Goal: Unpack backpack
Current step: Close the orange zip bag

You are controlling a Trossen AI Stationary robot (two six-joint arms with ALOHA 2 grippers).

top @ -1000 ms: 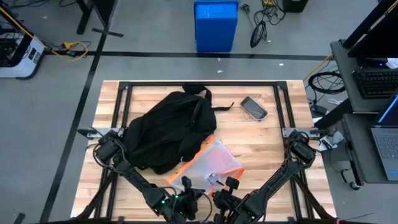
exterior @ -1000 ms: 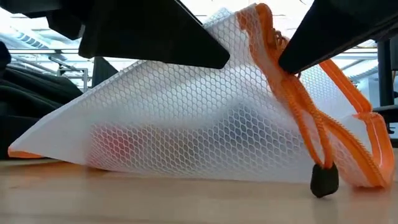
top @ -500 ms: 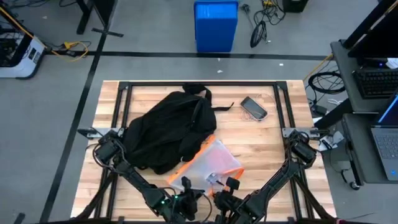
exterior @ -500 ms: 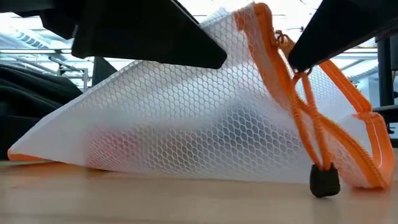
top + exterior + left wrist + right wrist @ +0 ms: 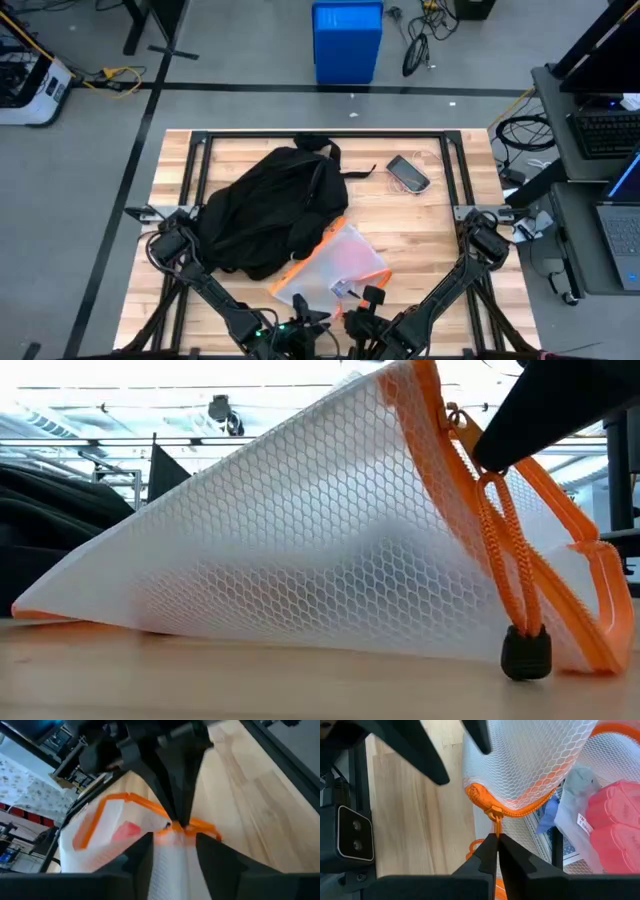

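**Backpack on the table, mesh pouch beside it**

Backpack lies flat on the wooden table, on the left half and toward the far edge. It is black and soft, and its top handle points at the far side. In the low view only a dark bit of it shows at the left.

A white mesh pouch with orange trim lies on the table, touching the near right side of the backpack. Something pink and a paper with print show through the netting. An orange cord hangs down from the pouch's zipper and ends in a small black stopper that rests on the wood.

The right gripper is at the near edge of the pouch. Its two fingers are pressed together on the orange cord, just under the zipper pull.

The left gripper is right by the same end of the pouch. Its fingers are spread apart with the white netting beyond them, and they do not squeeze anything.

A dark phone lies alone on the far right part of the table, well apart from the pouch. A blue bin stands on the floor beyond the table.
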